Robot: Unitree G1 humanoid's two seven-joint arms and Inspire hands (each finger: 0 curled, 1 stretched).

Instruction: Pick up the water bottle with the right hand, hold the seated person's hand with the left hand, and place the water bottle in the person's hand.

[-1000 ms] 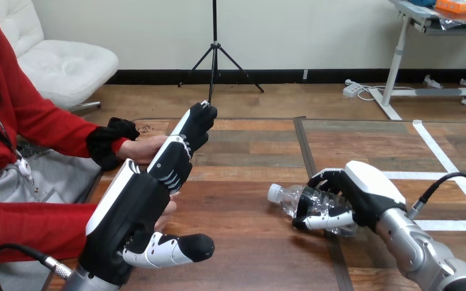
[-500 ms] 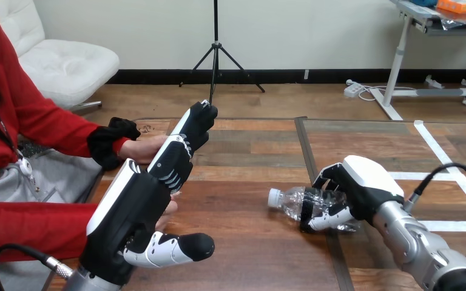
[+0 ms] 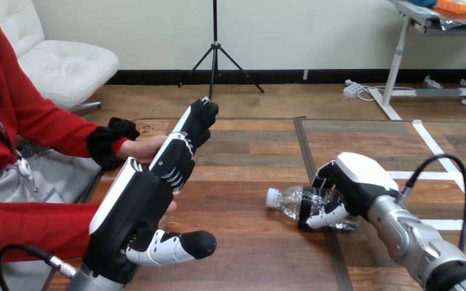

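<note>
The bottle point(image 3: 288, 201) lies on its side on the table point(image 3: 243, 254), in the right half, with its white cap point(image 3: 272, 196) pointing to the left. The right hand point(image 3: 358, 179) comes from the lower right corner and is closed around the bottle's body. Its fingers point(image 3: 306, 212) curl over the clear plastic from above and the back, and the thumb part shows white under them. The cap end is free and sticks out of the grip.

The left hand point(image 3: 136, 212) stands at the left side, raised on its edge, with the white shell turned to the left. Its fingers point(image 3: 185, 139) are straight and pressed together, reaching up and away from the robot. Its thumb point(image 3: 176, 245) is stretched out to the right, well above the table, and touches nothing.

The person's hand point(image 3: 141, 147) comes in from the left with a red sleeve and a black cuff. It lies just behind the left hand's straight fingers, and most of it is hidden by them. The two look close together, but it cannot be told if they really touch. The left hand's fingers are not curled round the person's hand. The bottle is well apart from both of them
</note>
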